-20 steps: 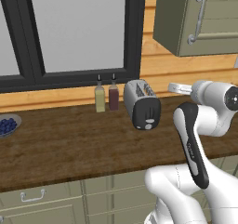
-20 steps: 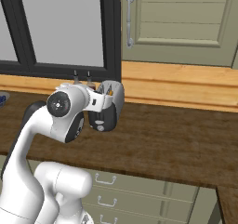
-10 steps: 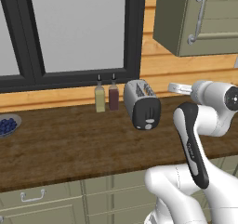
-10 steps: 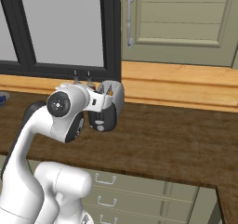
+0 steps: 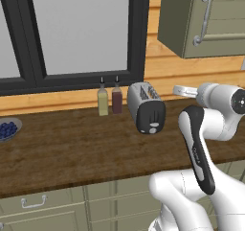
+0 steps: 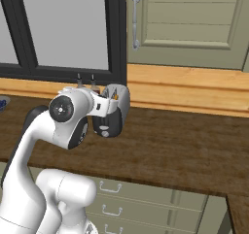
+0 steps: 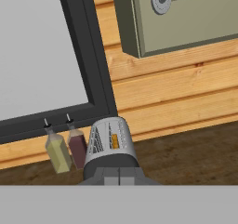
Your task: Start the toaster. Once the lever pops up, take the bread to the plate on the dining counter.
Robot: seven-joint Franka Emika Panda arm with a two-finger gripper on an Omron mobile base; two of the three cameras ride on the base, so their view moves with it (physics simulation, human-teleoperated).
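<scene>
The silver toaster (image 5: 145, 106) stands on the wood countertop (image 5: 72, 153) below the window, its black end panel facing me. Low on that panel sits the pale lever (image 5: 153, 130). An orange-brown edge of the bread (image 7: 114, 141) shows in one slot. My gripper (image 7: 119, 175) is shut with nothing in it, hovering just short of the toaster (image 7: 109, 146) and aimed at its end. From the right base camera my arm (image 6: 68, 114) covers part of the toaster (image 6: 113, 119). The plate and the dining counter are out of view.
Two bottles, a yellow one (image 5: 103, 102) and a dark red one (image 5: 117, 100), stand just left of the toaster against the wall. A grey bowl of blue berries (image 5: 7, 129) sits at the far left. A wall cabinet (image 5: 206, 19) hangs above right.
</scene>
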